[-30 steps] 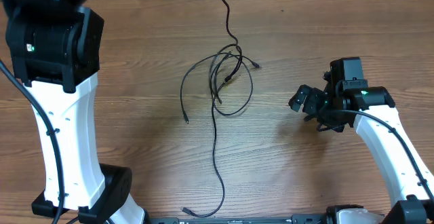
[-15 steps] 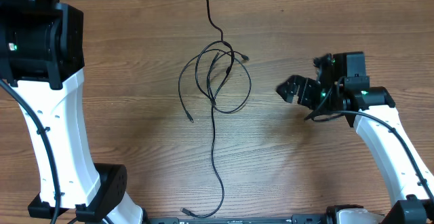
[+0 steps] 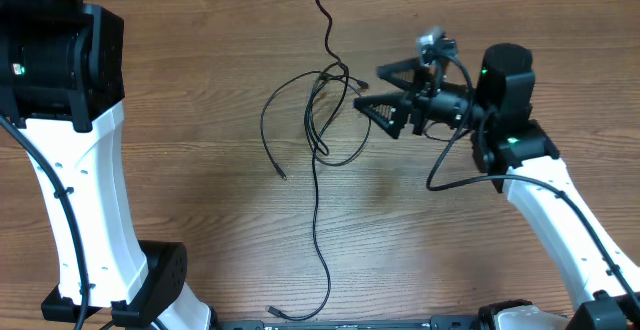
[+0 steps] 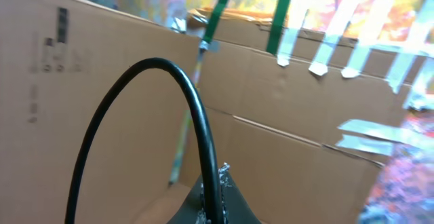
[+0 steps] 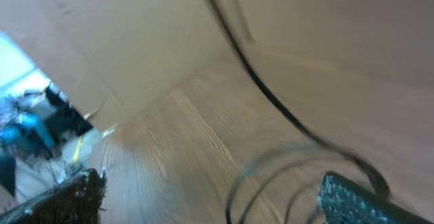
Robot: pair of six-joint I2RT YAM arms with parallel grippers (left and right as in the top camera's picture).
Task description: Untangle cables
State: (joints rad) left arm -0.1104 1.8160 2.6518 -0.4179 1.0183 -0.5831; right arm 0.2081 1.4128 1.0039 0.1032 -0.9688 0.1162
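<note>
The cables (image 3: pixel 318 120) lie as a loose tangle of thin black loops on the wooden table. One strand (image 3: pixel 322 10) rises out past the top edge, and another (image 3: pixel 318 230) trails toward the front edge. In the left wrist view my left gripper (image 4: pixel 215 200) is shut on a black cable (image 4: pixel 178 78) that arches up out of the jaws. This gripper is out of the overhead view. My right gripper (image 3: pixel 377 92) stands open just right of the tangle, pointing left, with nothing between its fingers. The right wrist view, blurred, shows the right gripper (image 5: pixel 213 200) with loops of cable (image 5: pixel 271 102) ahead.
The left arm's white column (image 3: pixel 90 190) stands along the table's left side. The right arm (image 3: pixel 550 200) reaches in from the bottom right. A cardboard wall (image 4: pixel 298 149) with strips of tape stands behind the table. Loose plug ends (image 3: pixel 283 175) lie around the tangle.
My right gripper has swung up and left, from the table's right side to the tangle's right edge, still open. The raised strand and loops shifted slightly.
</note>
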